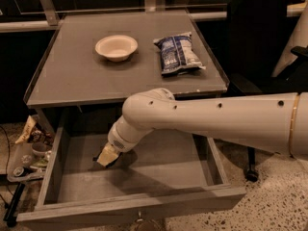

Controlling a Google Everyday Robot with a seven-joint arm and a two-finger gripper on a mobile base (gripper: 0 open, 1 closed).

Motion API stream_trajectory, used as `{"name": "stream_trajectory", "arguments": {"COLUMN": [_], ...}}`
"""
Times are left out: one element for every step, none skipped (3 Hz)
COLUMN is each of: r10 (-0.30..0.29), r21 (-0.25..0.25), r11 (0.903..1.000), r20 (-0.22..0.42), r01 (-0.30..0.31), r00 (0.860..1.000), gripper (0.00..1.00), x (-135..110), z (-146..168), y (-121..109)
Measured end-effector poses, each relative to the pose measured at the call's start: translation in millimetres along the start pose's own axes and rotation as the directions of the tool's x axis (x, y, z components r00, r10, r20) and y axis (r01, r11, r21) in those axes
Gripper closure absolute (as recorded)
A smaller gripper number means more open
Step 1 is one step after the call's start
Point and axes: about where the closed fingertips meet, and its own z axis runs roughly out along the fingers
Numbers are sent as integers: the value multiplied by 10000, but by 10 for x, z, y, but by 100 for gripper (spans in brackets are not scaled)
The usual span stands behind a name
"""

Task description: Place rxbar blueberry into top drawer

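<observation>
The top drawer (pixel 144 202) stands pulled out below the grey tabletop, its flat bottom showing. My gripper (pixel 107 157) reaches down into the drawer at its left middle, close to the bottom. My white arm (pixel 207 117) crosses in from the right over the drawer. I cannot make out the rxbar blueberry; the gripper's tan tip and the shadow under it hide whatever is there.
On the tabletop (pixel 72 76) sit a pale bowl (pixel 116 47) and a crinkled blue-and-white chip bag (pixel 179 53). A dark chair (pixel 260 37) stands at the right. Clutter and bags (pixel 26 150) lie on the floor left of the drawer.
</observation>
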Motion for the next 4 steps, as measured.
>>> {"name": "stream_trajectory", "arguments": {"r10": [210, 246, 245, 245], "r21": [-256, -316, -316, -316], "r11": [9995, 9992, 9992, 9992], "r20": [16, -7, -8, -8], "r01": [-210, -246, -246, -245], "r00": [9998, 9997, 9997, 9997], "gripper": [100, 82, 59, 36], "x": [114, 136, 136, 135], "z": [244, 281, 281, 281], "y": [-92, -92, -92, -92]}}
